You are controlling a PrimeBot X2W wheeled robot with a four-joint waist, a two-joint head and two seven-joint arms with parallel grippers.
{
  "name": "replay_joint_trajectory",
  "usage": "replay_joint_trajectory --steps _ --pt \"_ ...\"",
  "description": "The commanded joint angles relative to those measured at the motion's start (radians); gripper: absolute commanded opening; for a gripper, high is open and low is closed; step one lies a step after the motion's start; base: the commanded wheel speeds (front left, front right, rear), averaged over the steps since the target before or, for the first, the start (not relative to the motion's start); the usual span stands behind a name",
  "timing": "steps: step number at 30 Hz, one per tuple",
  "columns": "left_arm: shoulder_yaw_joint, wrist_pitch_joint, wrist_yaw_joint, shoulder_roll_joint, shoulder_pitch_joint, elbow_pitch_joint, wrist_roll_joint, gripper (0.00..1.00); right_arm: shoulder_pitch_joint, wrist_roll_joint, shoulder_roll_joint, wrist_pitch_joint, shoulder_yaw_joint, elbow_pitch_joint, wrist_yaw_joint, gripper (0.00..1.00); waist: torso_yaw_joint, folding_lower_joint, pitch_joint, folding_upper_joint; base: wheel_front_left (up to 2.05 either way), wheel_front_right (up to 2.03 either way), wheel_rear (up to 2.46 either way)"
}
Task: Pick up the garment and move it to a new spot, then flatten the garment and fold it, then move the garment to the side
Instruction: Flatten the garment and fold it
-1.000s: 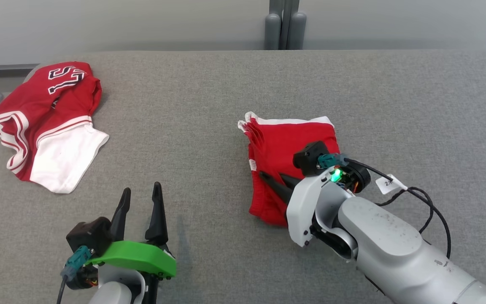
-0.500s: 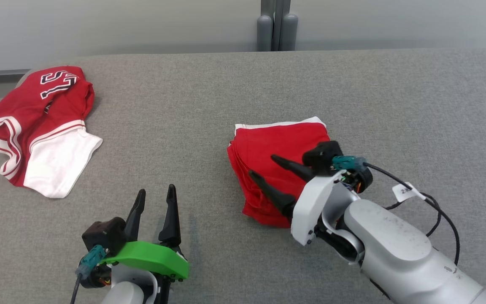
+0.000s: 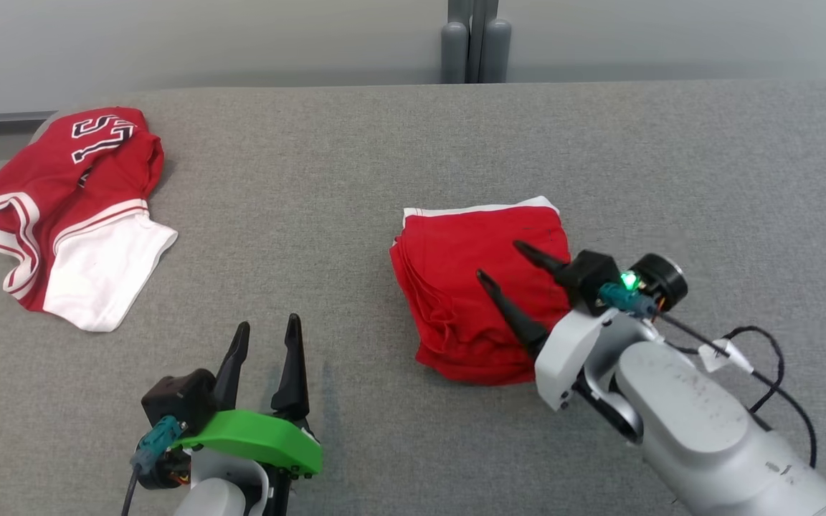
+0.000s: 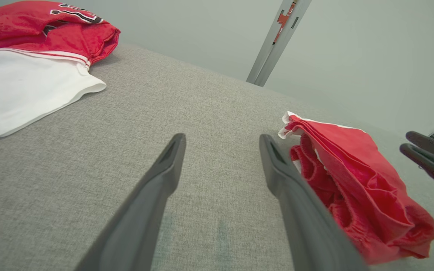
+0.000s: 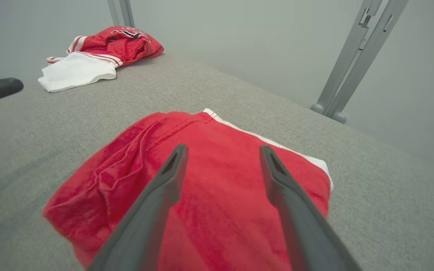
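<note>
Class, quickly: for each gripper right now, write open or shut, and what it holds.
Left gripper: open, holding nothing.
Right gripper: open, holding nothing, poised over the folded red garment.

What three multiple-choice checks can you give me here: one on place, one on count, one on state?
1. Where does the folded red garment lie?
A. Mid-table, beneath the right end effector
B. At the table's far left corner
C. On the floor

2. How many garments lie on the grey table?
A. One
B. Two
C. Three

3. How do the right end effector's fingers stand?
A. Shut on the garment
B. Spread open, gripping nothing
C. Shut, empty

Answers: 1 A, the head view shows its fingers over the red fold. 2 B, the folded one plus a red and white jersey at far left. 3 B, the right wrist view shows a clear gap between both fingers.
</note>
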Motion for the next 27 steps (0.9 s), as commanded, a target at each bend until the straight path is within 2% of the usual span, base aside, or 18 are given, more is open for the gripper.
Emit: replay_joint_trajectory --steps 1,11,24,26,27 --pt "0.004 0.0 -0.004 0.001 -0.014 0.003 0.004 1.0 0.024 -0.01 0.014 -0.012 0.015 0.02 -0.001 0.0 0.007 0.0 0.003 0.0 0.0 0.0 0.0" --pt "0.018 0.0 -0.008 0.005 -0.008 0.007 0.007 1.0 0.001 0.012 0.088 -0.052 0.171 0.141 -0.001 0.0 0.028 0.0 0.004 0.0 0.0 0.0 0.0" --pt "0.01 0.0 -0.013 -0.001 0.004 0.015 0.014 1.0 -0.054 0.076 0.124 -0.064 0.362 0.275 -0.001 0.0 0.024 0.0 -0.007 0.0 0.0 0.0 0.0" --pt "0.011 0.0 -0.012 0.0 0.005 0.015 0.014 1.0 -0.06 0.078 0.127 -0.067 0.375 0.278 -0.001 0.25 0.02 0.0 -0.009 0.0 0.0 0.0 0.0" --pt "0.011 0.0 -0.012 0.001 0.006 0.015 0.013 1.0 -0.062 0.077 0.128 -0.067 0.382 0.277 -0.001 0.34 0.018 0.0 -0.01 0.0 0.0 0.0 0.0"
